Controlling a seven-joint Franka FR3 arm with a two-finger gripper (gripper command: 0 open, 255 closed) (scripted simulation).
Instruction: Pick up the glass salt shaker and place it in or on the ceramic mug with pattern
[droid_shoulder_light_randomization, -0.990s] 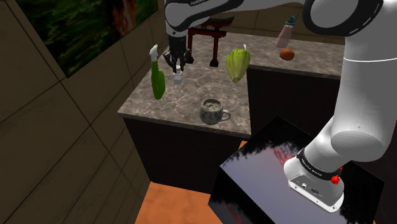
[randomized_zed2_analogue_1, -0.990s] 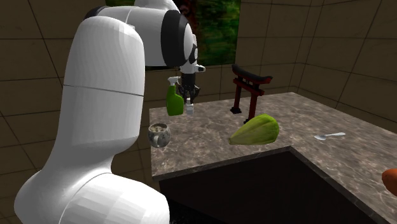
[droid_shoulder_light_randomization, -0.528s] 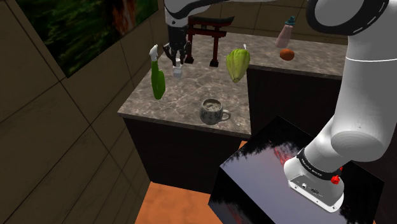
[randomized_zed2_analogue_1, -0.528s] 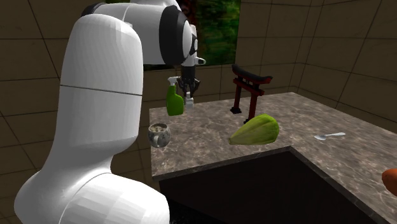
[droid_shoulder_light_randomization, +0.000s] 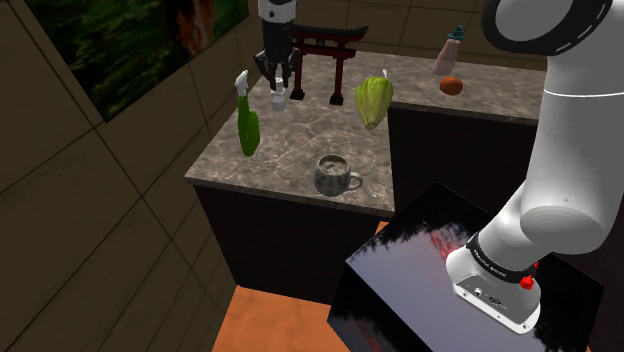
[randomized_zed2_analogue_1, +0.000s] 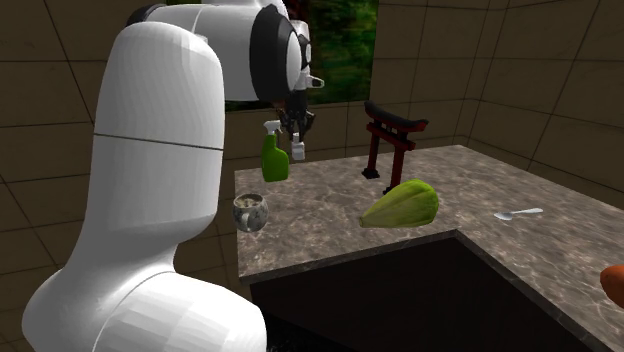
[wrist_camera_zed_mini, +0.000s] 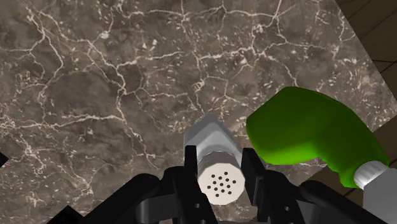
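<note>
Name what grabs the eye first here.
The black gripper clasps a perforated-top salt shaker in the air over the marbled countertop, close beside a bright green spray bottle. In the shoulder view the patterned mug stands apart near the counter's front edge, and a dark red torii gate model stands behind the gripper.

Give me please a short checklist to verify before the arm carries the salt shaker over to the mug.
1. Grip: gripper shut on the salt shaker, a finger on each side: ok.
2. Height: salt shaker off the counter: ok.
3. Neighbour: green spray bottle apart from the shaker: ok, but close.
4. Target: mug upright on the counter: ok.
5. Inside of the mug free: cannot tell.
</note>
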